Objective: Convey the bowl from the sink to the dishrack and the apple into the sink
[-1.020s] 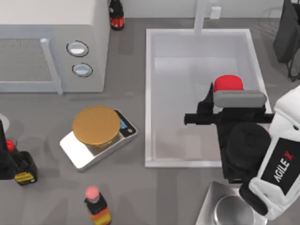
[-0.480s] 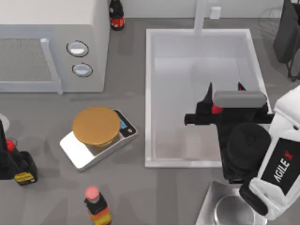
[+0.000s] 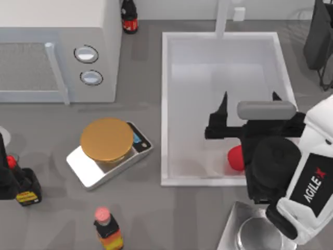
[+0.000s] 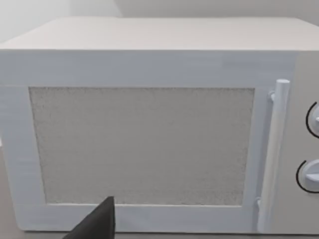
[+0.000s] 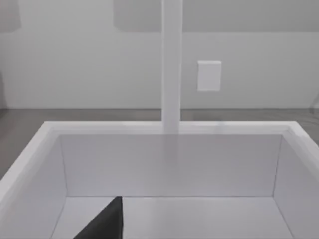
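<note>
The red apple (image 3: 234, 158) lies on the floor of the white sink (image 3: 165, 104), near the middle of its front edge, partly hidden under my right arm. My right gripper (image 3: 250, 98) hangs over the sink's right half, open and empty, its two dark fingertips spread wide apart. In the right wrist view one dark finger (image 5: 105, 220) shows above the sink (image 5: 169, 164), facing the faucet post (image 5: 171, 64). The bowl is out of view. My left arm (image 3: 2, 156) is parked at the table's left edge, one finger (image 4: 98, 222) off to the side, facing the microwave.
A white microwave (image 3: 57, 52) fills the back left. A scale with a golden disc (image 3: 106, 139) sits left of the sink. Bottles stand at the back (image 3: 129, 16), front (image 3: 107, 229) and left edge (image 3: 23, 187). A silver disc (image 3: 257, 233) sits front right, a dark rack (image 3: 318, 41) back right.
The right gripper's fingers opened and let go of the apple. It dropped from between them onto the sink floor toward the front. The arm itself hardly moved.
</note>
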Action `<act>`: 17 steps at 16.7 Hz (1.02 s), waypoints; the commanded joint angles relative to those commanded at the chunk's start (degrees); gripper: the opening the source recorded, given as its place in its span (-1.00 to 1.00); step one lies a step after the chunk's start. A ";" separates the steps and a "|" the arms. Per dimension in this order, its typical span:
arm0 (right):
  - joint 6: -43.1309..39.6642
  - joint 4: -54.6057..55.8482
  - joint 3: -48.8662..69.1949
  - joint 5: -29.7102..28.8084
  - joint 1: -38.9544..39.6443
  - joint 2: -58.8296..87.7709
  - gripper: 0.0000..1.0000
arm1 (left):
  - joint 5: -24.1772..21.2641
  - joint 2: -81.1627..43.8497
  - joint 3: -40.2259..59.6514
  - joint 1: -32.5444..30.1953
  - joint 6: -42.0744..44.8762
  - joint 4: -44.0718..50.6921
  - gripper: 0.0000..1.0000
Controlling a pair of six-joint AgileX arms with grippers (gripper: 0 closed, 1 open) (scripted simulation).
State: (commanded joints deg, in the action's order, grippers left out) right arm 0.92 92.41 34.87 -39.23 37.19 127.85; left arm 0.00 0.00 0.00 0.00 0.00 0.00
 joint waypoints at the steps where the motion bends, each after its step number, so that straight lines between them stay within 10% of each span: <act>1: 0.00 0.00 0.00 0.00 0.00 0.00 1.00 | 0.00 0.00 0.00 0.00 0.00 0.00 1.00; 9: 0.02 -6.17 -3.41 3.73 -3.58 -7.98 1.00 | 0.00 0.00 0.00 0.00 0.00 0.00 1.00; 17: -0.32 -36.78 -13.68 15.28 -14.45 -50.20 1.00 | 0.00 0.00 0.00 0.00 0.00 0.00 1.00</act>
State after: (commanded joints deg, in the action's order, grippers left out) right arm 0.60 55.63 21.20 -23.95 22.75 77.65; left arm 0.00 0.00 0.00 0.00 0.00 0.00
